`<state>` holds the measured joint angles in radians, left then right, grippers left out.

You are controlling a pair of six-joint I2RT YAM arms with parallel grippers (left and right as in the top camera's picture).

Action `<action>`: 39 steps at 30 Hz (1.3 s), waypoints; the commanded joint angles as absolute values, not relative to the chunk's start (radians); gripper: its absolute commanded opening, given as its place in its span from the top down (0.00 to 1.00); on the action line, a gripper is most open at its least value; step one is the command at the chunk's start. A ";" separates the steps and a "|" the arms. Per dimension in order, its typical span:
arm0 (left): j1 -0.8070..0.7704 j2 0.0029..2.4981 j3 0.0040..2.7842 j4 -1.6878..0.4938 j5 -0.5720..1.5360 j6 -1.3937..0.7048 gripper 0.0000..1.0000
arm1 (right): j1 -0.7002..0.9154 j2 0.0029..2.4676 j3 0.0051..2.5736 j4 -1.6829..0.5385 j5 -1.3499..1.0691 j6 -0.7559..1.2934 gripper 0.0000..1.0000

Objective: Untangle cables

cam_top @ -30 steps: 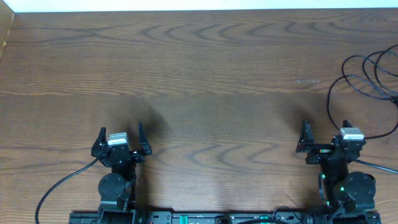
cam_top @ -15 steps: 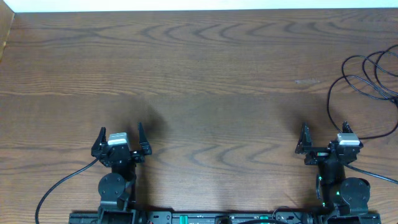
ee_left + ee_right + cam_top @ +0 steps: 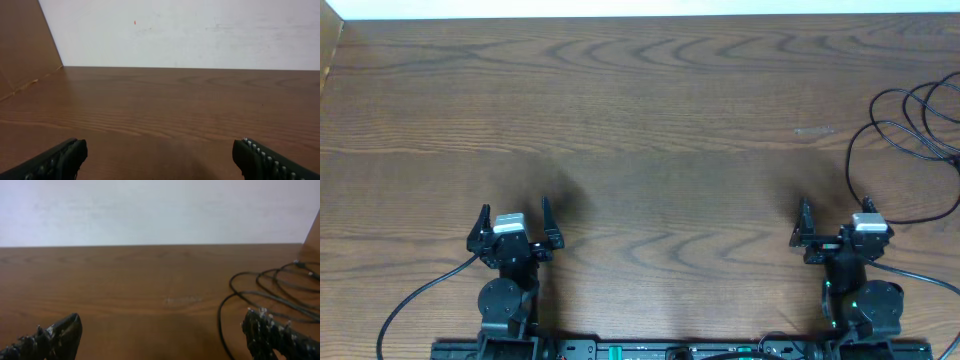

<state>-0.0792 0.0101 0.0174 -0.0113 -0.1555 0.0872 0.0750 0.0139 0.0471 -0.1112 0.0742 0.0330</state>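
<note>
Overhead: the left claw [image 3: 514, 208] and right claw [image 3: 836, 210] both stand spread, holding nothing. The cables [image 3: 915, 125] lie ahead and right of the right claw, one strand curving down beside it.

Left wrist: nothing lies ahead of the spread fingers.

Right wrist: black loops sprawl ahead-right, mostly crosswise. No white cord shows. The right arm is nearer.

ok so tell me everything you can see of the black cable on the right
Thin black cable, loose and tangled in several overlapping loops, lying flat on the wooden table at its far right edge and running out of view. One strand curves down beside the open right gripper; contact there can't be judged.
</note>
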 commanded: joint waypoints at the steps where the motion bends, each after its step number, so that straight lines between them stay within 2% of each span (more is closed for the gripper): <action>1: -0.073 0.004 0.004 -0.059 -0.168 0.104 0.02 | 0.071 0.005 0.027 -0.107 0.064 0.021 0.01; 13: -0.073 0.004 0.004 -0.059 -0.168 0.104 0.02 | 0.071 0.005 0.016 -0.093 0.060 -0.051 0.01; 39: -0.073 0.004 0.004 -0.059 -0.168 0.104 0.02 | 0.071 0.006 0.016 -0.093 0.057 -0.039 0.01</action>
